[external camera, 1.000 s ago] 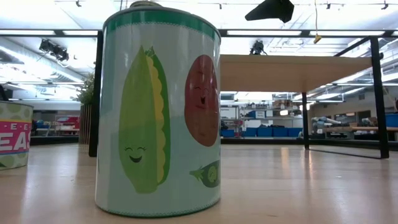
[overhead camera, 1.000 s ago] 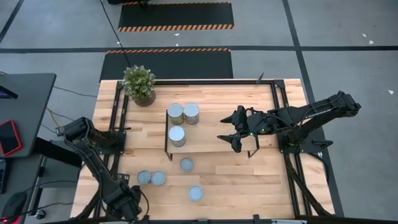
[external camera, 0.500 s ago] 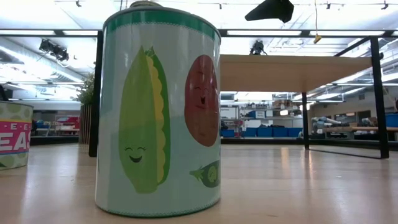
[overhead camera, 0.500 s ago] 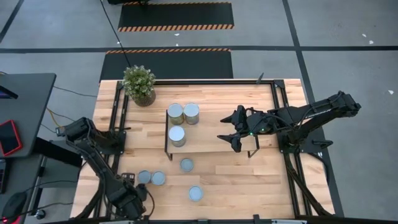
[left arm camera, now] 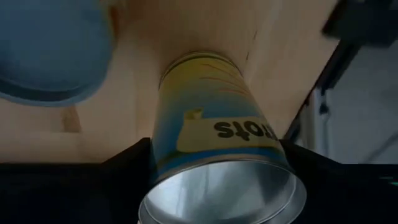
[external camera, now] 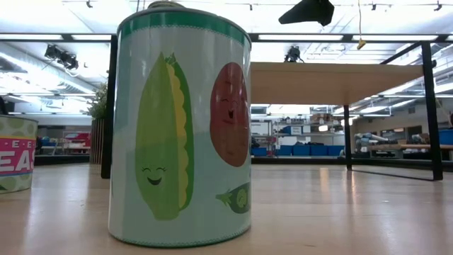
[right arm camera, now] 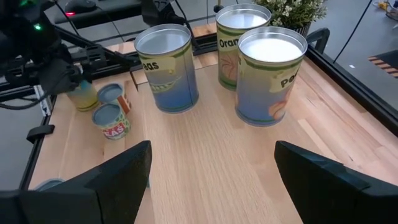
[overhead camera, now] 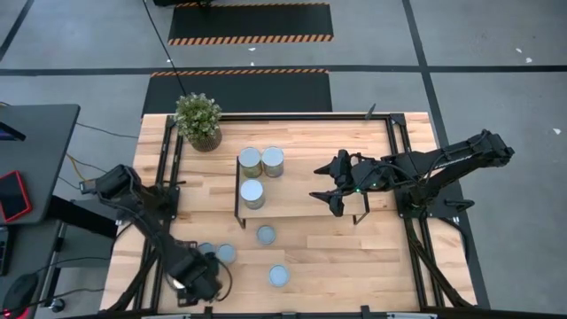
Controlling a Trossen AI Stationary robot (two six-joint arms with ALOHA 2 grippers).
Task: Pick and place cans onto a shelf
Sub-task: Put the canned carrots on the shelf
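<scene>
Risk of tipping: left claw half-spread around can at front-left of counter, not visibly pinching; neighbour can touching-close may get knocked; right claw spread over shelf.

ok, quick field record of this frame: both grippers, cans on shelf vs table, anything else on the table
left gripper: front-left of table, fingers either side of a yellow-labelled can, grip not confirmed
right gripper: over the shelf, open, empty
cans on shelf: three
cans on table: five visible, counting the one at the left gripper
other: potted plant, back-left corner
</scene>
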